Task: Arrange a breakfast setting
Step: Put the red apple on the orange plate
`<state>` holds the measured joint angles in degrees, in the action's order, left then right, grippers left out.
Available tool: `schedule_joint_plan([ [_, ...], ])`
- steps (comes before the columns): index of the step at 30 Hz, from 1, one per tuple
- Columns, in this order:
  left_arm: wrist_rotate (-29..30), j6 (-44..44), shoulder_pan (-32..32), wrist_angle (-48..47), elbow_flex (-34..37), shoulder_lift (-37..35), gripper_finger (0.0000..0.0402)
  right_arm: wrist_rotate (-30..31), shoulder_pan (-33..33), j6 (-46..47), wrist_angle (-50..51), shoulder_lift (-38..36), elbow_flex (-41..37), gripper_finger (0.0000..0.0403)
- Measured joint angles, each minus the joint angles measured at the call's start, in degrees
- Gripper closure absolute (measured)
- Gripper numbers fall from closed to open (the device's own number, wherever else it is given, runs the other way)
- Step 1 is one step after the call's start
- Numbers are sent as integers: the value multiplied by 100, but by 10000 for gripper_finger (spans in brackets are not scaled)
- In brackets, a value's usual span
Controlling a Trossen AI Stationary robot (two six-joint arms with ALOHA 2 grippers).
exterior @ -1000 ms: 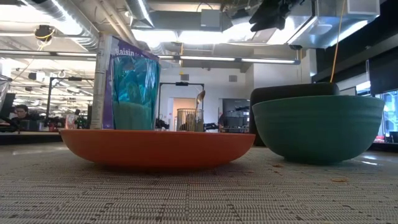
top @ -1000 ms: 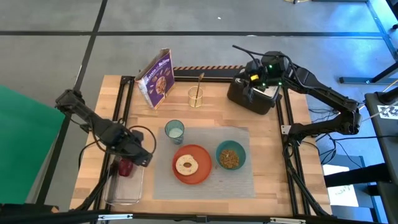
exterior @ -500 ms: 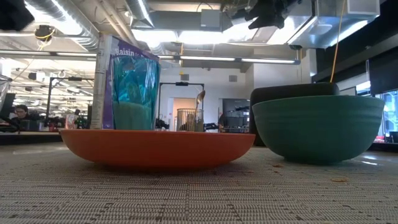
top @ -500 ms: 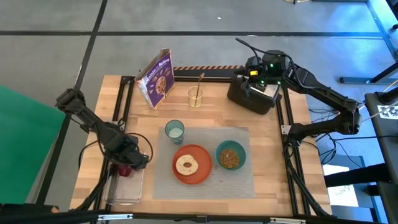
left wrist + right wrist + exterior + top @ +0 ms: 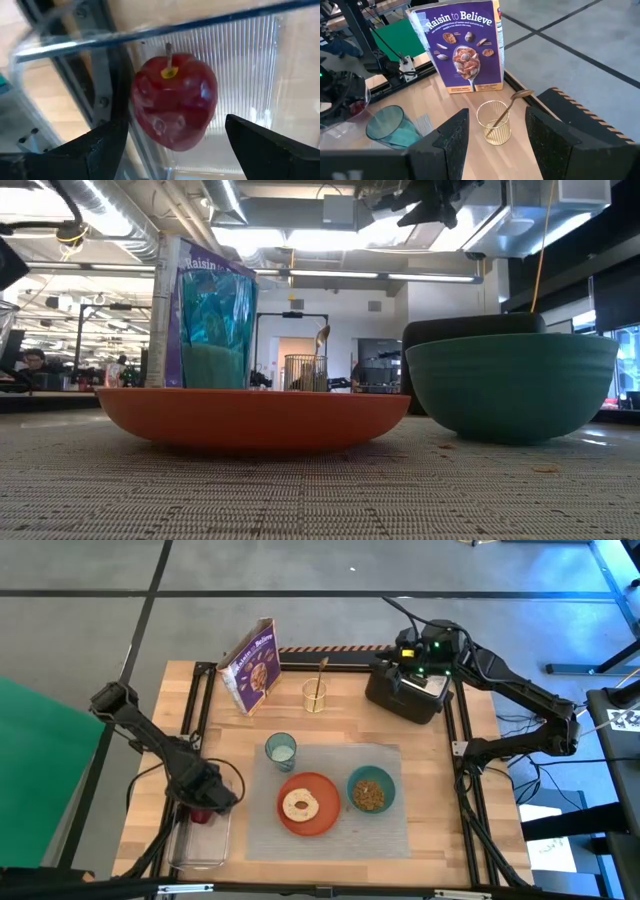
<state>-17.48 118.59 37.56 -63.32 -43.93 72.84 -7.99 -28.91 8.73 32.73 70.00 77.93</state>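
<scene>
Worktop half set: bagel (image 5: pixel 299 805) on orange plate (image 5: pixel 322 825), cereal (image 5: pixel 369 795) in teal bowl (image 5: pixel 388 780).
Left hand (image 5: pixel 170 145), fingers apart, straddles the red fruit (image 5: pixel 174 102); spoon (image 5: pixel 506 109) unplaced ahead of the right hand (image 5: pixel 495 137), fingers apart.

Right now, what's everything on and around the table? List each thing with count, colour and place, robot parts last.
placemat: 1, grey, front centre of the table
plate: 1, orange, on the placemat
bagel: 1, pale brown, on the plate
bowl: 1, teal, on the placemat beside the plate
cereal: brown, in the bowl
cup: 1, pale blue, at the placemat's back left corner
spoon: 1, gold, standing in the holder
holder: 1, gold wire, back centre
cereal box: 1, purple, back left
toaster: 1, black, back right
clear tray: 1, front left
red fruit: 1, in the tray
left gripper: open, over the fruit
right gripper: open, above the toaster
</scene>
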Motion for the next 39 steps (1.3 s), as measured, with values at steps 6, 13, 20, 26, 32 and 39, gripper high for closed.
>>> schedule_joint_plan([
  [6,-32,199,311,755,454,-15,75,3,0,182,17,0,0,217],
  [13,168,282,449,824,547,-15,76,4,0,221,0,0,0,217],
  [20,281,341,494,843,648,-26,76,4,0,288,-44,0,0,217],
  [26,297,262,499,816,630,-15,60,4,0,370,-54,0,0,217],
  [32,297,109,499,760,632,-11,38,-8,7,546,-126,0,0,217],
  [39,343,83,527,731,632,-11,79,-9,7,686,-140,0,0,217],
])
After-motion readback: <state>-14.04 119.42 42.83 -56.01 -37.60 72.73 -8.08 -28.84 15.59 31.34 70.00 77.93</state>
